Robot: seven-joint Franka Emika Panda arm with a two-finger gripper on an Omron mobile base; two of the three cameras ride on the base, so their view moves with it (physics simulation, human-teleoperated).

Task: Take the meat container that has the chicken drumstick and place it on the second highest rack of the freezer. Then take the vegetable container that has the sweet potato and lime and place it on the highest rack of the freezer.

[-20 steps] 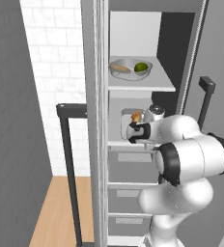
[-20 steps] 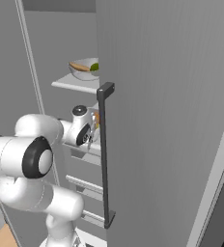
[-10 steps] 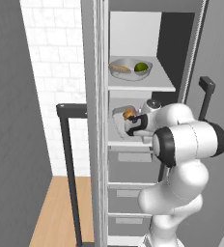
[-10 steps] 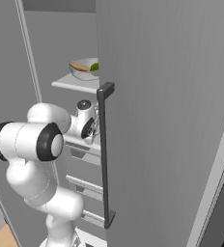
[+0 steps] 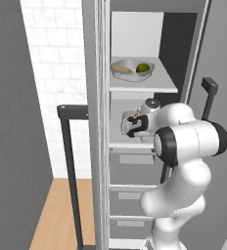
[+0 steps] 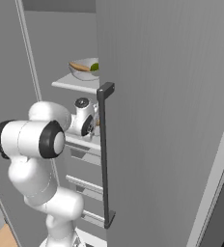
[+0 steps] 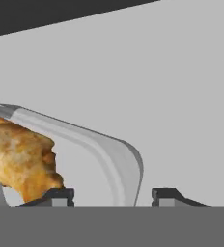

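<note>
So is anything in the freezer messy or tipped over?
Nothing stands out. The bowl with the sweet potato and lime sits level on the top rack, and the chicken drumstick lies inside its meat container just beyond the gripper's left fingertip.

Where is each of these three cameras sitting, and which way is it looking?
Left base view: behind the arm on its left, facing the open freezer; vegetable container on the top rack, arm reaching beneath.
Right base view: behind on the right, past the freezer door; arm at left.
Hand view: on the hand, close on the meat container and drumstick; the tool has its tips apart.
Both base views share the vegetable container.
</note>
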